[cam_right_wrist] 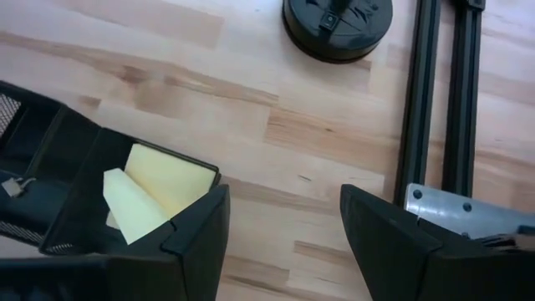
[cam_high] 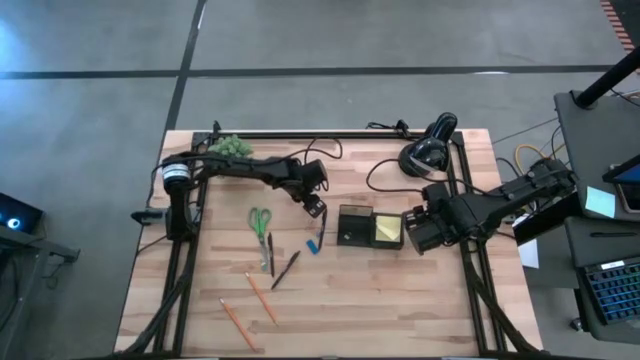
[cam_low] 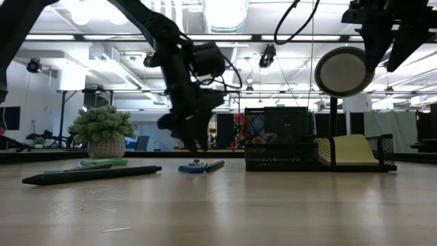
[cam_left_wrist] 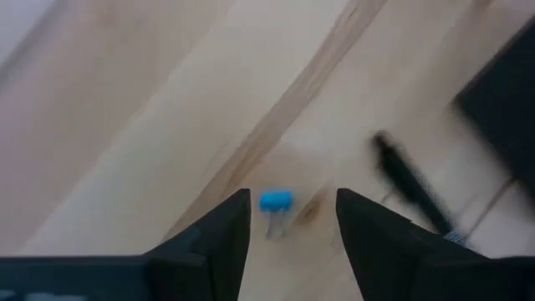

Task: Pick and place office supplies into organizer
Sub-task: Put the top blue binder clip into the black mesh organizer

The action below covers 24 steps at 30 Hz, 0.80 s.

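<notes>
My left gripper (cam_left_wrist: 292,238) is open and hangs just above the small blue piece (cam_left_wrist: 276,201), which lies on the table (cam_high: 400,310) beside a short dark pen (cam_left_wrist: 410,186), left of the organizer (cam_high: 353,226). In the low view the left gripper (cam_low: 193,142) stands clear above the blue piece (cam_low: 193,167). The yellow sticky-note pad (cam_right_wrist: 159,191) stands inside the organizer's right compartment. My right gripper (cam_right_wrist: 284,242) is open and waits at the organizer's right end. Green-handled scissors (cam_high: 261,221), two dark pens (cam_high: 278,263) and two orange pencils (cam_high: 262,298) lie on the table's left half.
A black desk lamp (cam_high: 425,150) stands behind the organizer, its cord running leftward. A green bushy plant (cam_high: 230,147) sits at the far left corner. Black frame rails (cam_right_wrist: 435,92) run along the table's right side. Bare wood lies in front of the organizer.
</notes>
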### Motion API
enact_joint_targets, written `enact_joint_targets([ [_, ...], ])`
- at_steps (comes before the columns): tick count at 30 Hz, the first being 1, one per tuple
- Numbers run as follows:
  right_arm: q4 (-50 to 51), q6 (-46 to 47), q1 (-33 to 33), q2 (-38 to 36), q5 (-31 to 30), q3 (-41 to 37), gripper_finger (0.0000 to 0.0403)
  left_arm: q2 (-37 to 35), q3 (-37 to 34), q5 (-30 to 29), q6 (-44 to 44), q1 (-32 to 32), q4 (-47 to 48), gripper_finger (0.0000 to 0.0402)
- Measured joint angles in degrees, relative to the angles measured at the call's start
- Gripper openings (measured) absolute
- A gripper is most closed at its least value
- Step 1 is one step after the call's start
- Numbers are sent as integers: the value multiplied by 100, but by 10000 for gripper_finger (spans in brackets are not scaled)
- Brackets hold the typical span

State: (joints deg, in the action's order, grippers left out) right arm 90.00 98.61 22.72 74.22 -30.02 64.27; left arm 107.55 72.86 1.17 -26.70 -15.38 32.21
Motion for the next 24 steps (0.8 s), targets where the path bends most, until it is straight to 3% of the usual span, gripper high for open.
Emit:
enact_joint_targets([
  [9, -11, -182, 0, -2, 22, 0, 219, 149, 155, -317, 0, -2, 206, 157],
  [24, -11, -289, 0, -2, 22, 0, 219, 203, 84, -219, 154, 2, 279, 157],
])
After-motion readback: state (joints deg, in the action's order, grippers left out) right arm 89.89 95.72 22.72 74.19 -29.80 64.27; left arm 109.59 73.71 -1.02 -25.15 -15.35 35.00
